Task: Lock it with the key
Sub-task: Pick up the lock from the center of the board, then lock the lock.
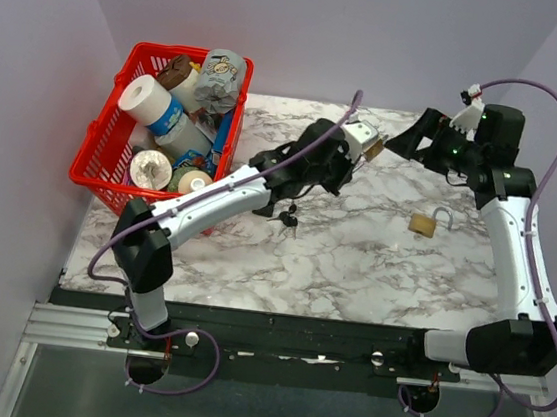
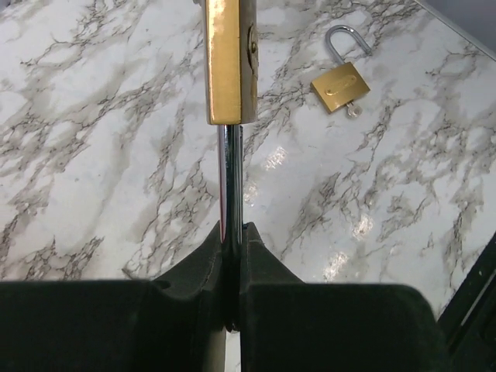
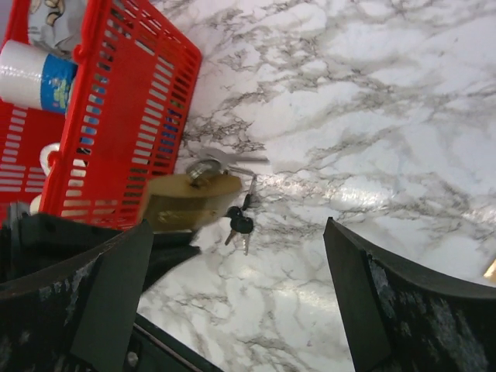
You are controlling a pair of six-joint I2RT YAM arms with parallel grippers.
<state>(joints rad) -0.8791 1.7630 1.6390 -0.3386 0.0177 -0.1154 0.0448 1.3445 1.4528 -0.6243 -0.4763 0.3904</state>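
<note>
My left gripper (image 1: pixel 347 162) (image 2: pixel 231 234) is shut on the steel shackle of a brass padlock (image 1: pixel 372 148) (image 2: pixel 230 58) and holds it above the marble table, body pointing away from the fingers. Just right of that padlock, my right gripper (image 1: pixel 409 143) (image 3: pixel 232 302) stands wide open with nothing between its fingers. In the right wrist view the held padlock (image 3: pixel 192 201) shows at the left. A bunch of black-headed keys (image 1: pixel 288 219) (image 3: pixel 241 222) lies on the table beneath the left arm. A second brass padlock (image 1: pixel 425 222) (image 2: pixel 340 86) lies on the table with its shackle open.
A red plastic basket (image 1: pixel 98 160) (image 3: pixel 116 101) full of paper rolls and packets stands at the table's back left. The marble table top (image 1: pixel 352 267) ends at a black rail in front. Purple walls close in the left and right sides.
</note>
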